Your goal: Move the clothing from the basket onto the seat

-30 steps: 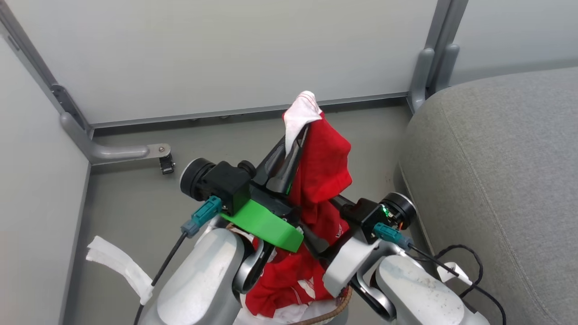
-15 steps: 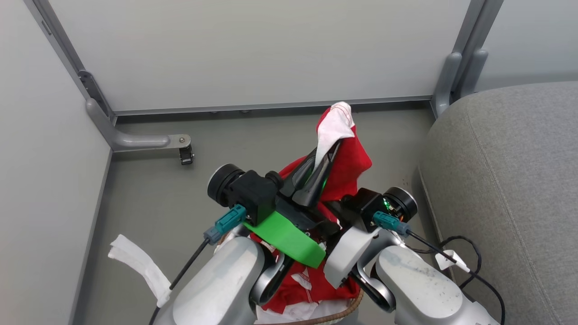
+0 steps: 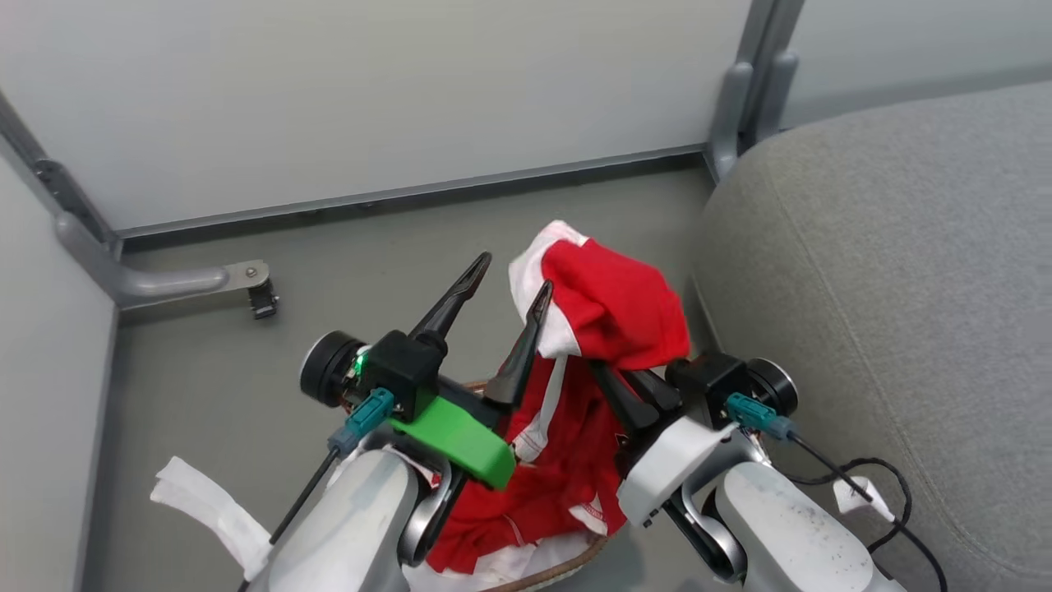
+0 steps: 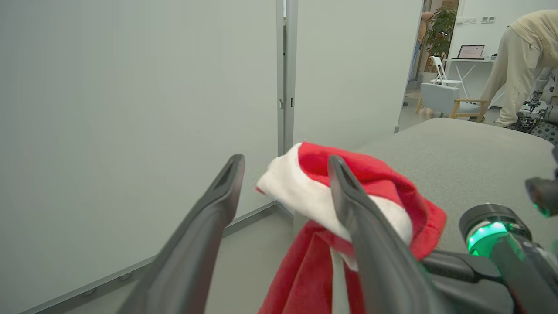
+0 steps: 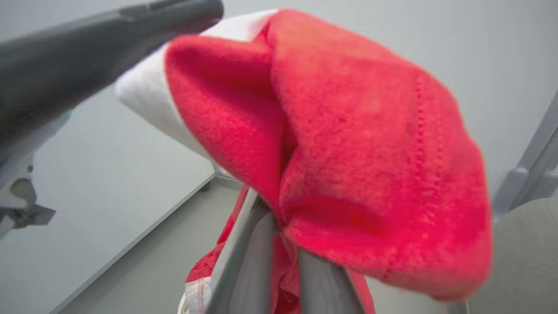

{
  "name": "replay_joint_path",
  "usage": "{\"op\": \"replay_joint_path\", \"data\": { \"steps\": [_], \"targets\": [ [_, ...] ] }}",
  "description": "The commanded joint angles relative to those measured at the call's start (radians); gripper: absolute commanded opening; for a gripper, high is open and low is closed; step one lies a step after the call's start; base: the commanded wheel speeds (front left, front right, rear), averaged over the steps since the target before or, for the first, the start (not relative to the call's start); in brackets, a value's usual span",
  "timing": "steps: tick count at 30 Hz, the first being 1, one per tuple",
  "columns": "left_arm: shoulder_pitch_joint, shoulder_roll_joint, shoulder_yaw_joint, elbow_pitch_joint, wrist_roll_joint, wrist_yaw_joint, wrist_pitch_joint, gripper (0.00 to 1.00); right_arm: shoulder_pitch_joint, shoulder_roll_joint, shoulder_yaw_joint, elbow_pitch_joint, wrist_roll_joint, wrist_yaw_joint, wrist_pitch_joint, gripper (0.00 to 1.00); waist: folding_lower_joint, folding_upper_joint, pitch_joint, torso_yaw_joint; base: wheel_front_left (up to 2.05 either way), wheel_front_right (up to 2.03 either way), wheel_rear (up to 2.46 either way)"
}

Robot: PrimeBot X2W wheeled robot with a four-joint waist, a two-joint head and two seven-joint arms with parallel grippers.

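The right gripper point(image 3: 615, 380) is clamped on the clothing point(image 3: 612, 316), its two fingers pressed together with a red and white fold bunched over their tips. It holds that fold up in the air just left of the seat point(image 3: 888, 271), and the fold does not lie on the cushion. The rest of the garment hangs down from the fold into the basket point(image 3: 575, 561), which stands on the floor point(image 3: 246, 386) beside the seat with red cloth heaped inside it. The left gripper point(image 3: 515, 271) is spread wide and holds nothing. Its fingers stand on the side of the fold away from the seat, one close against the white cuff; whether it touches the cloth I cannot tell. In the left wrist view a person point(image 4: 518, 56) bends over well beyond the seat
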Motion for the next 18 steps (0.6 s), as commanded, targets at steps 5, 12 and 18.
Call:
{"op": "replay_joint_path", "data": {
  "steps": [5,12,18],
  "targets": [
    [0.065,0.018,0.041,0.012,0.034,-0.013,-0.001,1.00,0.044,-0.003,-0.034,-0.052,-0.029,0.000,-0.002,0.00,0.0000,0.0000,0.043,-0.229,0.00,0.00,0.00],
    [0.123,0.020,0.055,-0.019,0.045,-0.017,-0.001,1.00,0.084,-0.002,-0.075,-0.115,-0.048,0.000,-0.002,0.00,0.0000,0.0000,0.069,-0.388,0.00,0.00,0.00],
    [0.142,0.037,0.028,-0.032,0.035,-0.018,-0.001,1.00,0.089,-0.001,-0.137,-0.134,-0.066,0.000,-0.002,0.00,0.0000,0.0000,0.095,-0.460,0.00,0.00,0.00]
  ]
}}
